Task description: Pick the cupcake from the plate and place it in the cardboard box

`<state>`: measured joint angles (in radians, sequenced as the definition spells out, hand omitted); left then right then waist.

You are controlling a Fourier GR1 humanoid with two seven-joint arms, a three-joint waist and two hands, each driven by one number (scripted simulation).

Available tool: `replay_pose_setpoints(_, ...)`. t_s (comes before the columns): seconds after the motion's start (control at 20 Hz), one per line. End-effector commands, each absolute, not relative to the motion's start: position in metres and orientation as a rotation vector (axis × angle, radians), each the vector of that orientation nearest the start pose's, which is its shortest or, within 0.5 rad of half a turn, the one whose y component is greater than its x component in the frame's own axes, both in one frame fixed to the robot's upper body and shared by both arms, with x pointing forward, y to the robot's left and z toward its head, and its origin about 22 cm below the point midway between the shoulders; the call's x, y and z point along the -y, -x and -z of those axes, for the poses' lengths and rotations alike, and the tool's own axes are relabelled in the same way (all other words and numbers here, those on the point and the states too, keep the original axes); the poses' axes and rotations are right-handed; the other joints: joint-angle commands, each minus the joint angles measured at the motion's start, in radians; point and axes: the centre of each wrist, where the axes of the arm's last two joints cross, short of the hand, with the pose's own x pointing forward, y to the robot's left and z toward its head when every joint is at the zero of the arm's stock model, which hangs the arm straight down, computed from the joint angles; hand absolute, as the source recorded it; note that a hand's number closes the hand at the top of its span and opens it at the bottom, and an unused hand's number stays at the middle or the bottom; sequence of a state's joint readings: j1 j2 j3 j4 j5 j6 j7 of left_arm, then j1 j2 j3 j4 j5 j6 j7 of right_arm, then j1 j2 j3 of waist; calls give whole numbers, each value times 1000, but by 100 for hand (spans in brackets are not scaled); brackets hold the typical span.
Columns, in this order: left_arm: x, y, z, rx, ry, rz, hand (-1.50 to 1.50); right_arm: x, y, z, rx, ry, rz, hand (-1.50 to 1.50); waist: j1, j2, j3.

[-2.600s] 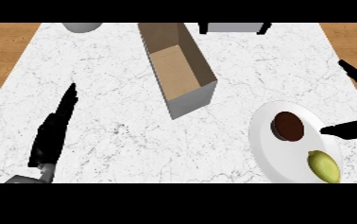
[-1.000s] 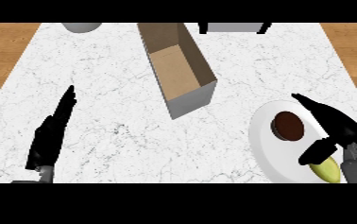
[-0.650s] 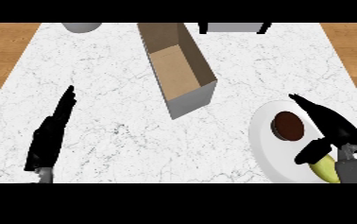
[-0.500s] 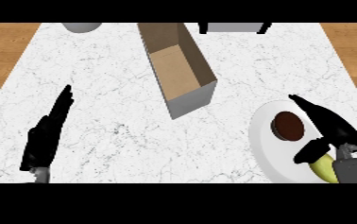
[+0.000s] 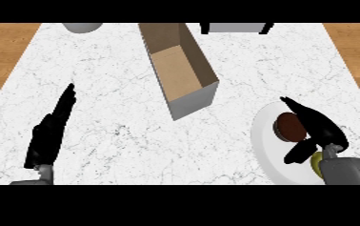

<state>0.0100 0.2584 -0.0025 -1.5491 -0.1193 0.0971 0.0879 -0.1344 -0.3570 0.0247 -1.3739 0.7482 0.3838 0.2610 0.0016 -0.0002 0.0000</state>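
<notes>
Right hand at the cupcake on the plate; nothing lifted, nothing boxed yet.

At the lower left of the frame the robot's black left hand (image 5: 48,135) rests on the white marbled bench (image 5: 105,77), fingers straight and released, holding nothing. Upper centre lies the long open cardboard box (image 5: 181,72), its brown floor bare. At the lower right, the round white plate (image 5: 271,148) carries the brown, chocolate-topped cupcake (image 5: 288,127), and the black right hand (image 5: 316,132) sits at the cupcake's right side, fingers stretched along it and thumb hanging below; I judge it closing in, not yet grasping. A yellow-green fruit (image 5: 317,159) peeks out beside the wrist. Grasp, lift, carry to the box and release all remain.
</notes>
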Motion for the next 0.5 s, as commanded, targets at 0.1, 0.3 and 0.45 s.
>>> replay_pose_setpoints(0.1, -291, -236, -20, 1447, -377, 181, 0, 334, -288, -21, 853, 653, -1046, -150, 1, 0, 0)
replay_pose_setpoints(0.3, -289, -235, -6, 1450, -380, 188, 0, 303, -282, -1, 844, 614, -1039, -150, 0, 0, 0)
replay_pose_setpoints(0.45, -280, -238, -6, 1449, -373, 201, 0, 322, -282, 9, 889, 596, -1033, 150, 1, 0, 0)
